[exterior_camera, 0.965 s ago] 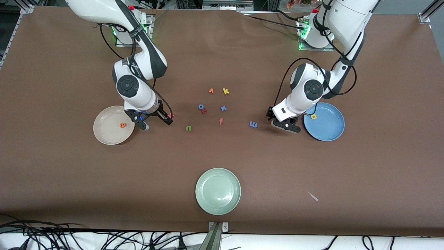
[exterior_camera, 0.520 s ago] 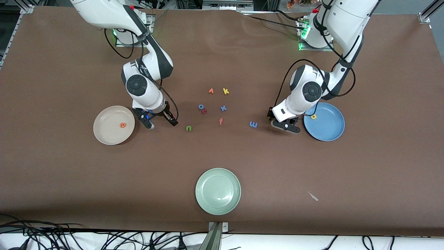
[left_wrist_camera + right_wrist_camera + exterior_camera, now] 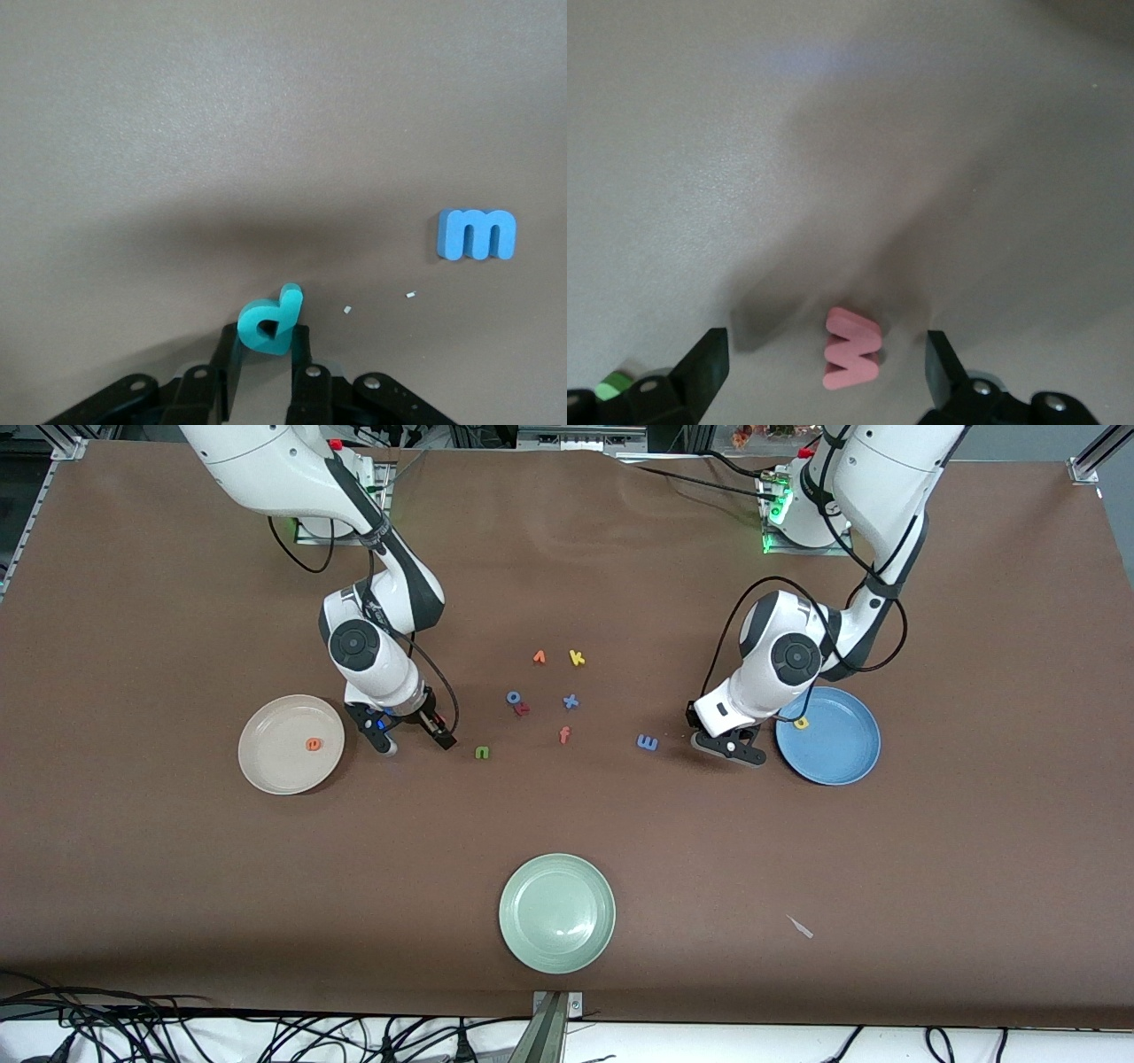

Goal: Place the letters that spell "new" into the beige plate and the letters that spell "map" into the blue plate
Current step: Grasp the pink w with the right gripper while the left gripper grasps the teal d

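The teal p is pinched tight in my left pincer, low over the bench just beside the blue plate, which already carries the yellow a. My right pincer stands wide open astride the pink w, down on the bench between the beige plate and the green n. Next, I reckon: carry the p over the blue plate and close on the w.
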`<state>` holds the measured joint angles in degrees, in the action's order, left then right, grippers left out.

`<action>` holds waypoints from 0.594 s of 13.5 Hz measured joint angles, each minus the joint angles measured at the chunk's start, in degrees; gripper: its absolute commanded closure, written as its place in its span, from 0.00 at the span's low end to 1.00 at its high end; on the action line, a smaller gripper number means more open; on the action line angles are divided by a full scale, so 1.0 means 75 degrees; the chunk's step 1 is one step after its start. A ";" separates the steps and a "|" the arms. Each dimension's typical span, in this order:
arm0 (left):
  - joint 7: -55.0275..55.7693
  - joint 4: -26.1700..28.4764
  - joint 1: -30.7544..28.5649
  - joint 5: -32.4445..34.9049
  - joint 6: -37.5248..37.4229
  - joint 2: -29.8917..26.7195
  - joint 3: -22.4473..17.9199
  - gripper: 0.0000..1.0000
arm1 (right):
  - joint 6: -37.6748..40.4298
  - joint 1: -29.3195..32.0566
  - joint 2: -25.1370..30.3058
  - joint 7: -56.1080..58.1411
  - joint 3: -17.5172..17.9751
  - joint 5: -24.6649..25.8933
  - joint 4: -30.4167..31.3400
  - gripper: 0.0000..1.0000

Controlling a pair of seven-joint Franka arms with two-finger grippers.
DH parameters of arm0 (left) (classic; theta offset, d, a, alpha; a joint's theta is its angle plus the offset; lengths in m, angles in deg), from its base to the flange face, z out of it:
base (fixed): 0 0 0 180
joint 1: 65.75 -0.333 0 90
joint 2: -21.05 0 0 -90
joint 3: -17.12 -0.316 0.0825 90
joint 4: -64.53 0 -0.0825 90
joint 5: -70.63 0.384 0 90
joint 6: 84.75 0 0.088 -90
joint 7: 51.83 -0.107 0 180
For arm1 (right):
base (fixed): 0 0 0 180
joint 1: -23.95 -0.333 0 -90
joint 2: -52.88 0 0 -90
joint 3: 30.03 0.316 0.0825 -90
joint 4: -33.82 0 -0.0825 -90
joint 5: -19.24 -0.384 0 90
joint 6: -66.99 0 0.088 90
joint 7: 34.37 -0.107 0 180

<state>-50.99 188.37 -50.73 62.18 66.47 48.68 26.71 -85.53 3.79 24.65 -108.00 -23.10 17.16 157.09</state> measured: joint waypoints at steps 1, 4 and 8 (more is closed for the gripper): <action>0.0000 0.0000 0.0004 0.0000 0.0000 -0.0001 -0.0005 0.92 | 0.0000 0.0000 0.0000 0.0000 0.0000 0.0000 0.0000 0.32; 0.0000 -0.0053 0.0023 0.0000 0.0001 -0.0017 -0.0093 0.92 | 0.0002 0.0002 0.0003 0.0000 -0.0004 0.0000 0.0000 0.54; -0.0058 -0.0058 -0.0472 0.0326 -0.0676 -0.0695 -0.0339 0.92 | 0.0007 0.0005 0.0052 0.0000 -0.0004 0.0000 0.0001 0.72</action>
<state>-51.42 187.94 -54.27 64.62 61.40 43.47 24.17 -85.48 3.83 25.04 -108.00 -23.13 17.16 157.10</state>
